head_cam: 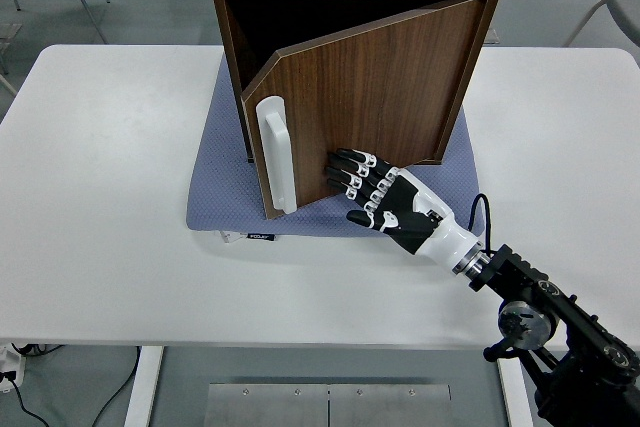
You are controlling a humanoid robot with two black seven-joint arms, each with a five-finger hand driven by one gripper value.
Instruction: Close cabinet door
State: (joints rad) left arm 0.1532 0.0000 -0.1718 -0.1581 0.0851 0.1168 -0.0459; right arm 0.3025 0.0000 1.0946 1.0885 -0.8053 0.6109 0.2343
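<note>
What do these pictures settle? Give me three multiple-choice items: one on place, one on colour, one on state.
1. The cabinet stands on: A bare table; B a blue-grey mat; C a tray.
2. The door's handle is: A white; B black; C red.
3. The cabinet door is: A fully shut; B partly open; C removed.

Answers: B, the mat shows around its base; A, a white bar on brown wood; B, dark interior shows above the door, with the right hand fingertips on its lower face.
</note>
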